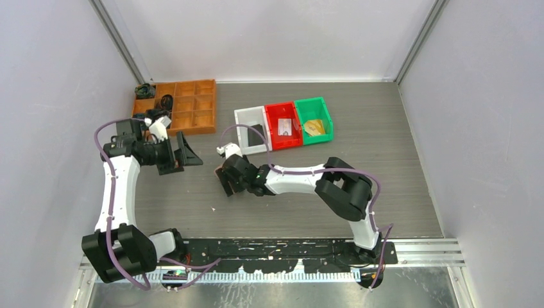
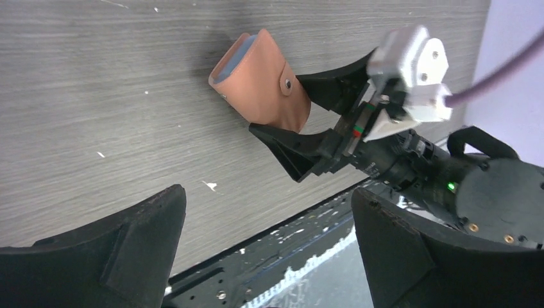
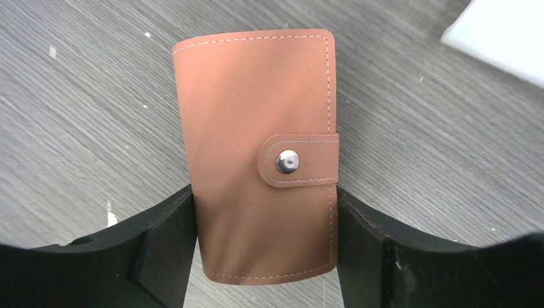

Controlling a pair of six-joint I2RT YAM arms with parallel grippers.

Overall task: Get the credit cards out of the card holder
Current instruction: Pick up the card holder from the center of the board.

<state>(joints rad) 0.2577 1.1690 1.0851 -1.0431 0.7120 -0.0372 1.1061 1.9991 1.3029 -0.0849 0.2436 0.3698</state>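
The card holder (image 3: 256, 147) is a salmon-pink wallet, folded shut, with its snap tab (image 3: 298, 160) fastened. My right gripper (image 3: 266, 244) is shut on its two long sides. In the left wrist view the holder (image 2: 263, 83) is tilted, its far end raised off the table, with a grey-blue inner edge showing at that end. In the top view my right gripper (image 1: 228, 179) hides it. My left gripper (image 1: 186, 154) is open and empty, to the left of the holder and apart from it. A whitish card (image 1: 285, 127) lies in the red bin and a yellowish one (image 1: 314, 127) in the green bin.
A white bin (image 1: 242, 119), a red bin (image 1: 274, 110) and a green bin (image 1: 327, 119) stand in a row behind the right gripper. A brown compartment tray (image 1: 192, 106) with cables stands at the back left. The black base rail (image 1: 289, 247) runs along the near edge.
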